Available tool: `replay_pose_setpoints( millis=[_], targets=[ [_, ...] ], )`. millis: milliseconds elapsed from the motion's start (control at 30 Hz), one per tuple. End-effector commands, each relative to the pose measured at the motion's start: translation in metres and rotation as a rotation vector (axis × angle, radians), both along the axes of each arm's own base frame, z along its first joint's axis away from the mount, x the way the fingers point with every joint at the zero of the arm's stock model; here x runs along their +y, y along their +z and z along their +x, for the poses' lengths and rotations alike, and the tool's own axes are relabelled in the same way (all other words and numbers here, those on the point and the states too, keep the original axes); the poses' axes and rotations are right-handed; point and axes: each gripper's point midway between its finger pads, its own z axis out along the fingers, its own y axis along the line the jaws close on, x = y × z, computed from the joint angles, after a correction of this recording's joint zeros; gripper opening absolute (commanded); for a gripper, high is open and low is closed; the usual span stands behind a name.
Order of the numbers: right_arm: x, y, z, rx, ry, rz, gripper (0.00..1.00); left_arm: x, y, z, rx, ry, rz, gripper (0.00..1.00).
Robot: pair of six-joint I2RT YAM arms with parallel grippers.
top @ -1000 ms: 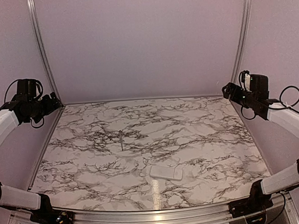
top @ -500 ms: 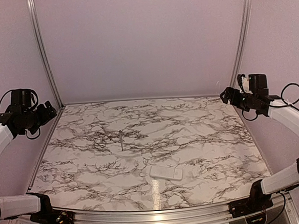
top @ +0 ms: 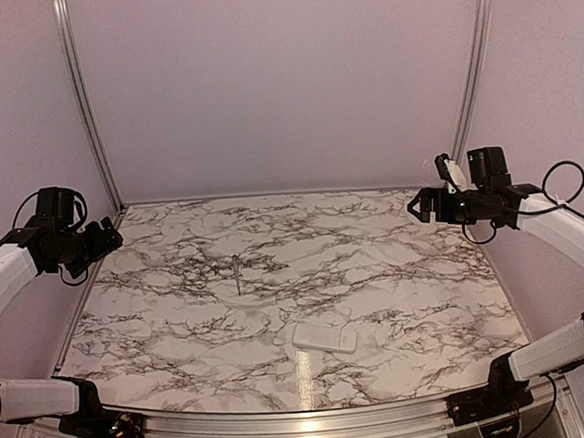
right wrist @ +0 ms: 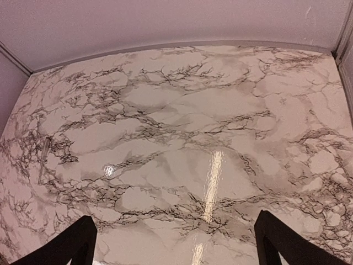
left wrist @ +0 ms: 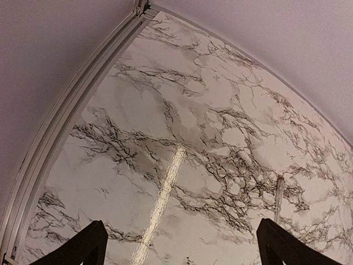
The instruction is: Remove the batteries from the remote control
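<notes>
The remote control [top: 324,336], a flat white rectangle, lies on the marble table [top: 396,272] near its front edge, right of centre. No batteries show in any view. My left gripper [top: 108,237] hovers at the table's left edge and stands open, far from the remote. My right gripper [top: 420,207] hangs over the back right corner, also open. In the left wrist view the dark fingertips [left wrist: 83,245] stand wide apart with only marble between them. The right wrist view shows the same, its fingertips [right wrist: 276,237] wide over bare marble. The remote is in neither wrist view.
A slim grey pointed tool [top: 237,273] lies left of centre; it also shows as the tool [left wrist: 279,191] and the tool [right wrist: 43,160]. Pale walls and metal rails [top: 82,113] close off the back and sides.
My right gripper has swung left and down over the table's back right corner. My left gripper has sunk lower at the left edge. Remote and tool have not moved.
</notes>
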Motion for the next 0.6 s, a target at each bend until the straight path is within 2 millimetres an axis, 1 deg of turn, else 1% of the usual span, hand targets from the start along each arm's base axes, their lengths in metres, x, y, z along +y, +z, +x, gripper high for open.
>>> replay_pose_setpoints(
  millis=[0, 67, 133, 233, 367, 433, 567],
  targets=[
    [0.021, 0.006, -0.009, 0.006, 0.084, -0.030, 0.99, -0.024, -0.024, -0.006, 0.064, -0.158, -0.042, 0.99],
    [0.028, 0.002, -0.012, 0.019, 0.103, -0.036, 0.98, -0.035, -0.030, -0.011, 0.067, -0.216, -0.069, 0.99],
    [0.037, -0.001, -0.016, 0.034, 0.127, -0.045, 0.98, -0.045, -0.033, -0.015, 0.057, -0.274, -0.083, 0.99],
    [0.051, -0.005, -0.023, 0.047, 0.164, -0.069, 0.98, -0.054, -0.036, -0.023, 0.042, -0.322, -0.101, 0.99],
    [0.075, -0.015, -0.036, 0.068, 0.224, -0.089, 0.98, -0.071, -0.039, -0.025, 0.035, -0.391, -0.124, 0.99],
    [0.090, -0.020, -0.044, 0.078, 0.262, -0.102, 0.99, -0.077, -0.046, -0.026, 0.052, -0.409, -0.133, 0.99],
    [0.118, -0.032, -0.062, 0.094, 0.352, -0.153, 0.98, -0.087, -0.053, -0.029, 0.070, -0.447, -0.140, 0.99]
  ],
)
